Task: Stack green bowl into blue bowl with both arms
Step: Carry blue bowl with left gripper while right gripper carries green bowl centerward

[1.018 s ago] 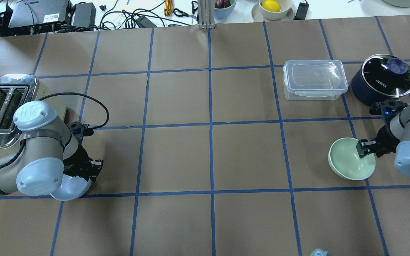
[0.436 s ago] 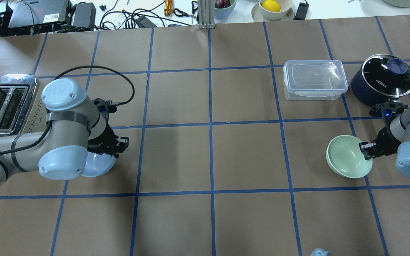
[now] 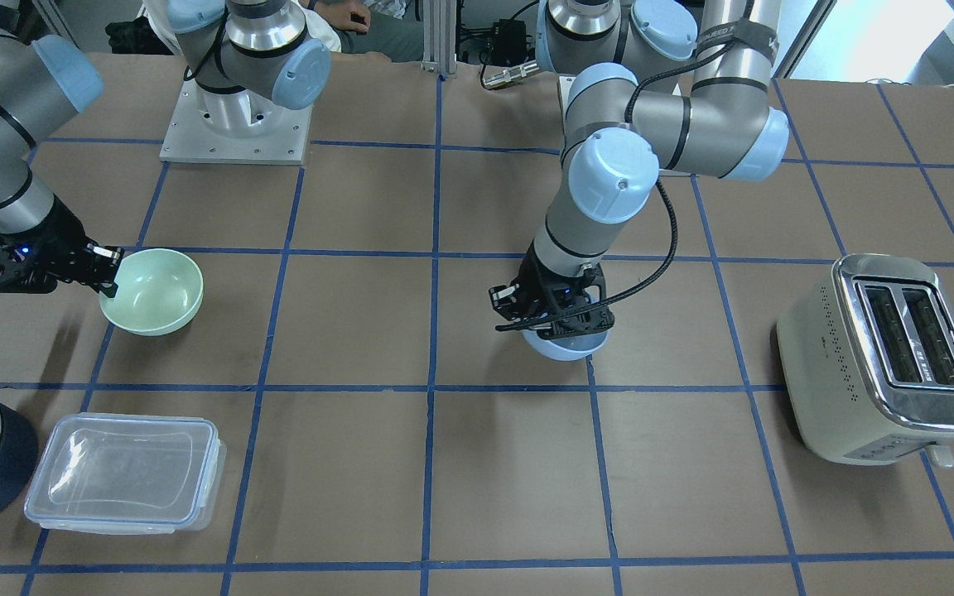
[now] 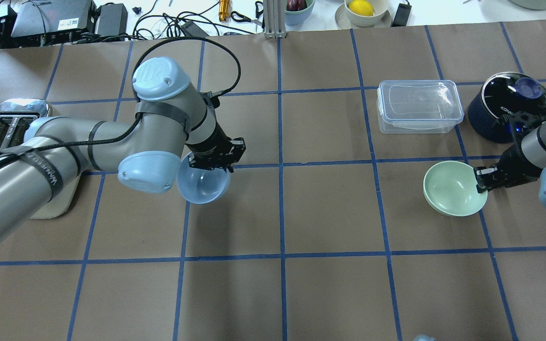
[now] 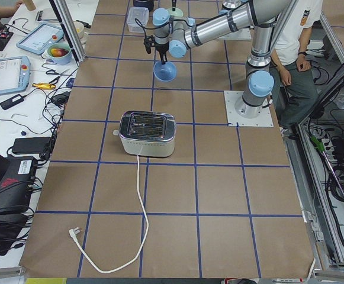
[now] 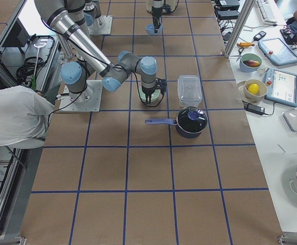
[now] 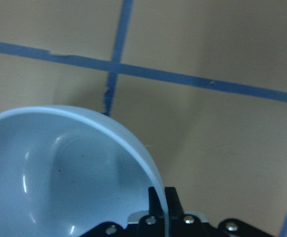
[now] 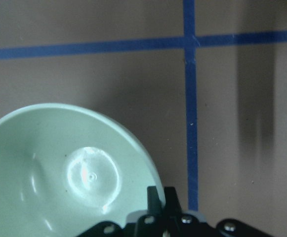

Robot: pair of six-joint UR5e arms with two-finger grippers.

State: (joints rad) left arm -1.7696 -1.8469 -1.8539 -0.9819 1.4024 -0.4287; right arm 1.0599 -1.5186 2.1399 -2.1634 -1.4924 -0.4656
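Green bowl (image 4: 453,189), rim pinched by right gripper (image 4: 481,182); blue bowl (image 4: 204,185), rim pinched by left gripper (image 4: 212,164); well apart.

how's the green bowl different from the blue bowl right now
Colour: the green bowl is pale mint, the blue bowl pale powder blue. Holder: the right gripper pinches the green bowl's rim, the left gripper the blue bowl's. Place: the green bowl is on the robot's right near the clear container, the blue bowl nearer the middle. Both are plain, round, similar in size.
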